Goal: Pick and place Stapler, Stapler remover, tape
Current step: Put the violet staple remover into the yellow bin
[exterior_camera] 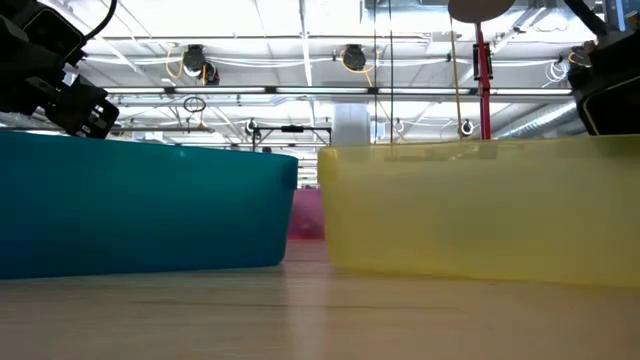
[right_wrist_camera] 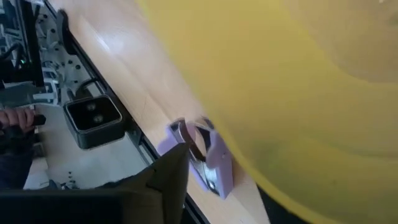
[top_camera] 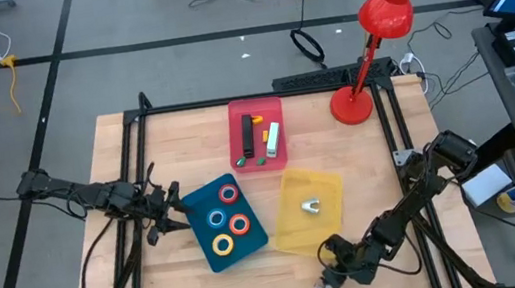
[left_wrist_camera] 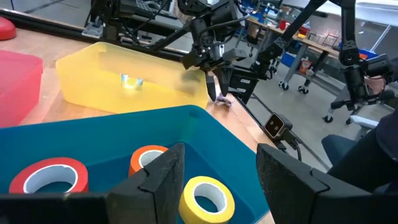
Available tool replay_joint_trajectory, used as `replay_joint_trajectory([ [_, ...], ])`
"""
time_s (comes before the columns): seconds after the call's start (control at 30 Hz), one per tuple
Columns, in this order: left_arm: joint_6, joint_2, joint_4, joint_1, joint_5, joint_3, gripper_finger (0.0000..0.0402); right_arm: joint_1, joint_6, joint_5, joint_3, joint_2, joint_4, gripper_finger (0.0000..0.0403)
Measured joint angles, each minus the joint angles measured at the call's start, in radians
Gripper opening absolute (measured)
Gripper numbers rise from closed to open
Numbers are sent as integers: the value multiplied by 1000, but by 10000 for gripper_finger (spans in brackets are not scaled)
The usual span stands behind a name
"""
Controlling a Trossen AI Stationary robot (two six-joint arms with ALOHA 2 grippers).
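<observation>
Wooden table (top_camera: 137, 151) carries three trays: a red tray (top_camera: 237, 117) toward the far edge, a blue tray (top_camera: 204, 250) near the middle, and a yellow tray (top_camera: 333, 216) beside it. Four tape rolls sit inside the blue tray: a blue one (top_camera: 216, 219), a yellow one (top_camera: 222, 244), and two red-orange ones (top_camera: 228, 193) (top_camera: 240, 224). The red tray holds a dark stapler (top_camera: 247, 136) and a pale object beside it. A small metal piece (top_camera: 312, 203) lies in the yellow tray. A lilac staple remover (right_wrist_camera: 205, 158) lies on the table by the yellow tray's near edge. The left gripper (top_camera: 171, 209) hovers at the blue tray's left edge, fingers (left_wrist_camera: 158, 177) spread apart. The right gripper (top_camera: 331, 273) sits low by the near edge of the table, over the staple remover; its fingers are partly apart. A red desk lamp (top_camera: 377, 21) stands at the far right corner.
</observation>
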Motion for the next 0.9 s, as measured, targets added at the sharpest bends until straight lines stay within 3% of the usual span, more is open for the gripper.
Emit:
replay_joint_trajectory([
  [0.43, 0, 0, -3, 0, -13, 0, 198, 0, -7, 3, -2, 0, 36, 9],
  [0.63, 0, 0, -3, 0, -13, 0, 198, 8, -27, -17, 10, -4, 107, 3],
  [0.9, -1, 0, -3, 0, -12, 0, 198, 36, -54, -54, 124, -61, 114, 2],
])
